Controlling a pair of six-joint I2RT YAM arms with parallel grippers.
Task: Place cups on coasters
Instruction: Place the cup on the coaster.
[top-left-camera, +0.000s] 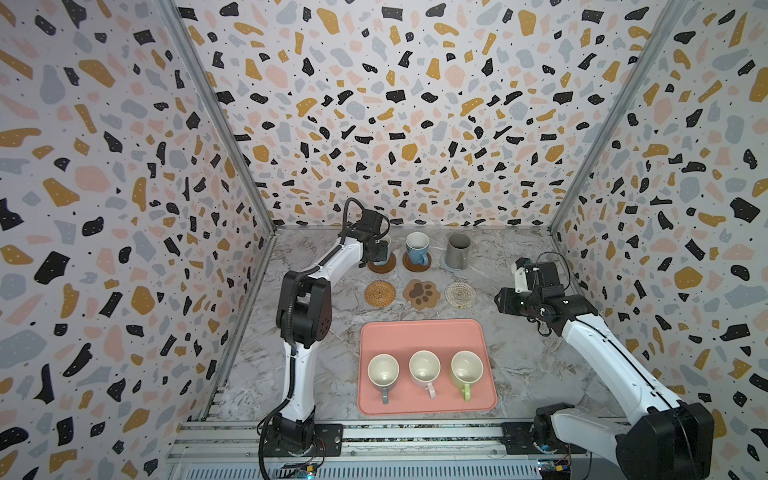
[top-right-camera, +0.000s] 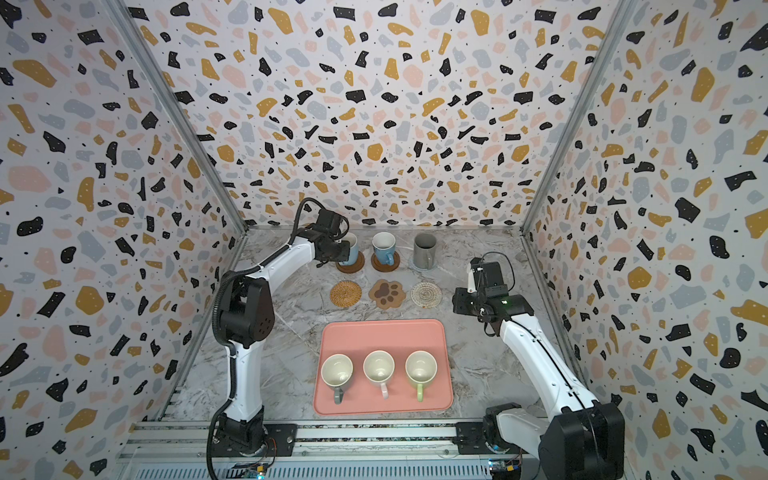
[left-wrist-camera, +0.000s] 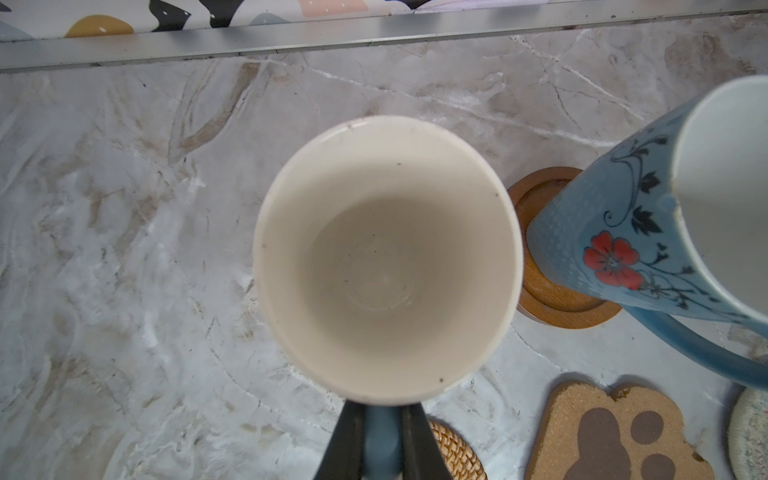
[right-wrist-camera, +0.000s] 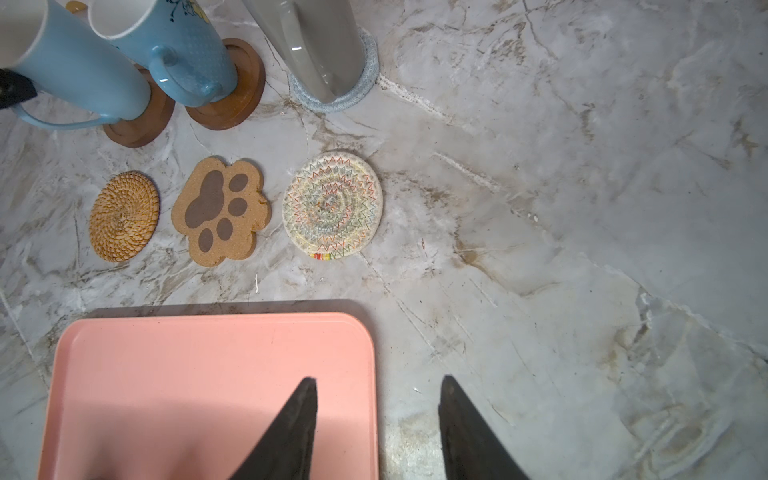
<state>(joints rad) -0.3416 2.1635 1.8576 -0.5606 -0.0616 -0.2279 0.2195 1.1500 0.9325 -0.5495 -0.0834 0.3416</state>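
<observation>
My left gripper (left-wrist-camera: 384, 409) is shut on the handle of a light blue cup (left-wrist-camera: 386, 257), which stands upright on the back-left wooden coaster (right-wrist-camera: 137, 129). Beside it a flowered light blue cup (top-left-camera: 417, 248) sits on the other wooden coaster (top-left-camera: 417, 262), and a tall dark grey cup (top-left-camera: 458, 250) on the grey-blue coaster (right-wrist-camera: 365, 83). The rattan (top-left-camera: 380, 294), paw-shaped (top-left-camera: 421, 293) and whitish patterned (top-left-camera: 460, 294) coasters lie bare. Grey (top-left-camera: 383, 370), pink (top-left-camera: 424, 368) and green (top-left-camera: 466, 368) cups stand on the tray. My right gripper (right-wrist-camera: 378, 380) hangs open and empty over the tray's far right corner.
The pink tray (top-left-camera: 424, 332) lies at the front middle of the marble table. The back wall's metal rail (left-wrist-camera: 374, 37) runs close behind the held cup. Patterned side walls close in the table on both sides.
</observation>
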